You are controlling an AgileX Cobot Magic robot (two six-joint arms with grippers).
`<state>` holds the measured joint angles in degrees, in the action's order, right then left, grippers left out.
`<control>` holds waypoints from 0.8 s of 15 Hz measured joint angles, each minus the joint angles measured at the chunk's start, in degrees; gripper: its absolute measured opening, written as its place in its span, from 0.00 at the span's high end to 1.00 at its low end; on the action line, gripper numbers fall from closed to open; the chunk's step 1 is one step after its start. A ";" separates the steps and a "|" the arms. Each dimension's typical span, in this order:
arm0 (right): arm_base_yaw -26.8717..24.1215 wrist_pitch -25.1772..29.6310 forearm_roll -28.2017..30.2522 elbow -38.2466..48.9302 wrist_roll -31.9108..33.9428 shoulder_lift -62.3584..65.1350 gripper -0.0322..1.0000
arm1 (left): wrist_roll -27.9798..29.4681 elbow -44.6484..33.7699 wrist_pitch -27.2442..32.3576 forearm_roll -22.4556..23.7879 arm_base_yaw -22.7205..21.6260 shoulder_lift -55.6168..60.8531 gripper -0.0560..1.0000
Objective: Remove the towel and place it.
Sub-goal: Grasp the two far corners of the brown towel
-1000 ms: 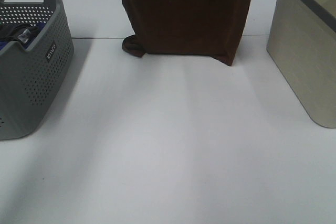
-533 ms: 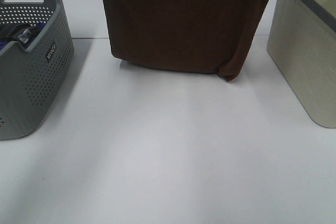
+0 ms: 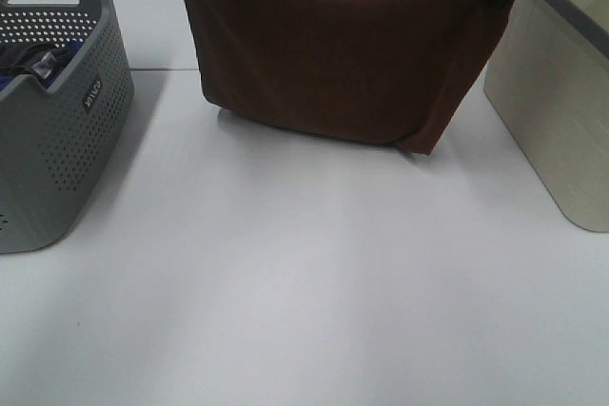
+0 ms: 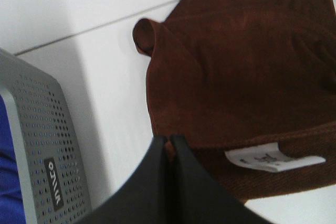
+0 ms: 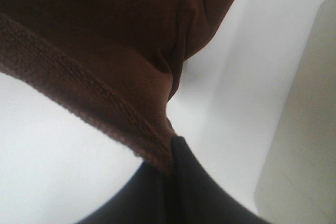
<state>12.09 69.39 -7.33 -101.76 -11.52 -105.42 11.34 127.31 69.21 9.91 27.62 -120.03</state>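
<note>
The dark reddish-brown towel (image 3: 343,54) hangs spread wide above the white table at the back middle, its lower edge touching the surface. In the left wrist view my left gripper (image 4: 169,145) is shut on the towel's (image 4: 247,66) hemmed corner beside the small white tag (image 4: 273,158). In the right wrist view my right gripper (image 5: 173,153) is shut on the towel's (image 5: 105,40) other stitched corner. In the exterior high view the towel's top corners sit at the upper edge; the grippers themselves are hardly seen there.
A grey perforated basket (image 3: 67,130) with dark blue and black items stands at the left, also seen as the grey basket (image 4: 42,145). A beige bin (image 3: 561,102) stands at the right, close to the towel's right corner. The white table (image 3: 304,292) spreads in front.
The towel has been stretched wider and brought lower and toward the front; its top edge is now visible and its right corner reaches over the beige bin.
</note>
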 joint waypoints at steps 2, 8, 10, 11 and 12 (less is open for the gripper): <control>0.00 0.00 -1.38 6.59 0.17 3.78 0.97 | 1.26 -12.61 -0.06 0.06 1.78 6.88 0.95; 0.06 0.06 -6.30 31.51 0.17 19.19 0.97 | 9.11 -42.63 -0.57 -1.09 11.29 22.92 0.95; 0.06 0.11 -8.19 38.96 0.34 24.47 0.97 | 12.38 -49.56 -0.74 -1.20 15.30 25.95 0.95; 0.06 0.17 -9.11 42.63 0.40 26.99 0.97 | 13.98 -52.31 -0.92 -1.20 17.19 27.56 0.95; 0.06 0.17 -9.63 45.55 0.40 29.56 0.97 | 15.76 -54.95 -1.09 -1.26 19.25 29.22 0.95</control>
<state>12.15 69.56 -16.96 -56.21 -11.12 -75.86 27.10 72.36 68.12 8.65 46.87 -90.81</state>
